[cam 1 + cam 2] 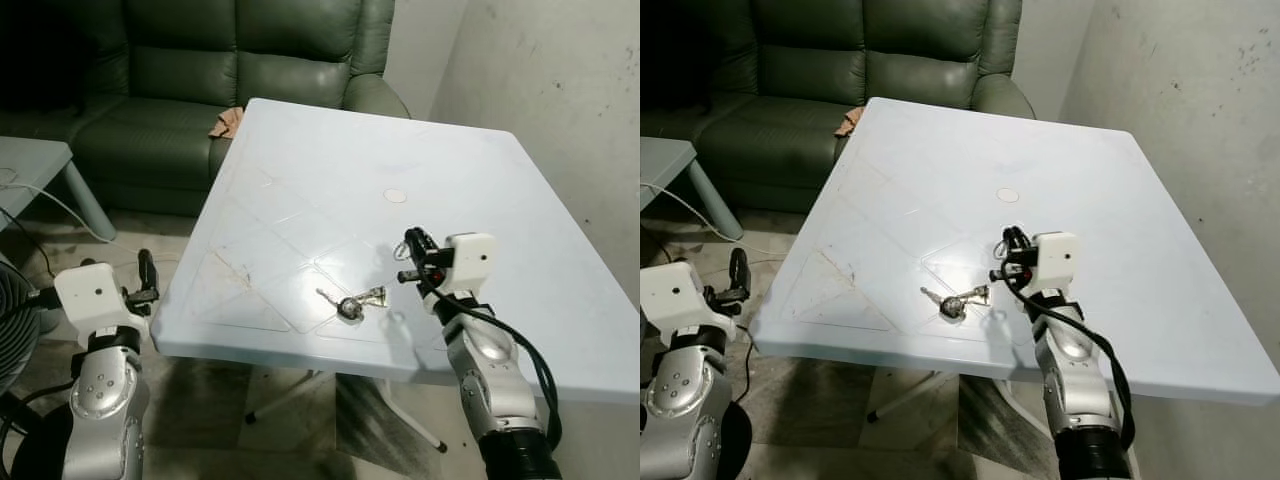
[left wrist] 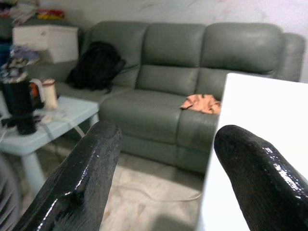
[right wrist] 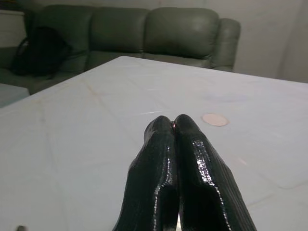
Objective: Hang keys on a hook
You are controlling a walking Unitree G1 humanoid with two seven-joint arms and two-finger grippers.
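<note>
The keys lie flat on the white table, close to its near edge and about midway along it, with one key blade pointing toward the table's right side. The right gripper hovers over the table just beside the keys on their right, not touching them; in the right wrist view its two black fingers are pressed together tip to tip with a small metal ring held between them. Farther in from the near edge, a small round mark sits on the tabletop. The left gripper is off the table, just outside its near left corner, with its fingers spread wide apart and holding nothing. Beyond the far edge of the table stands a green sofa with an orange cloth lying on its seat.
</note>
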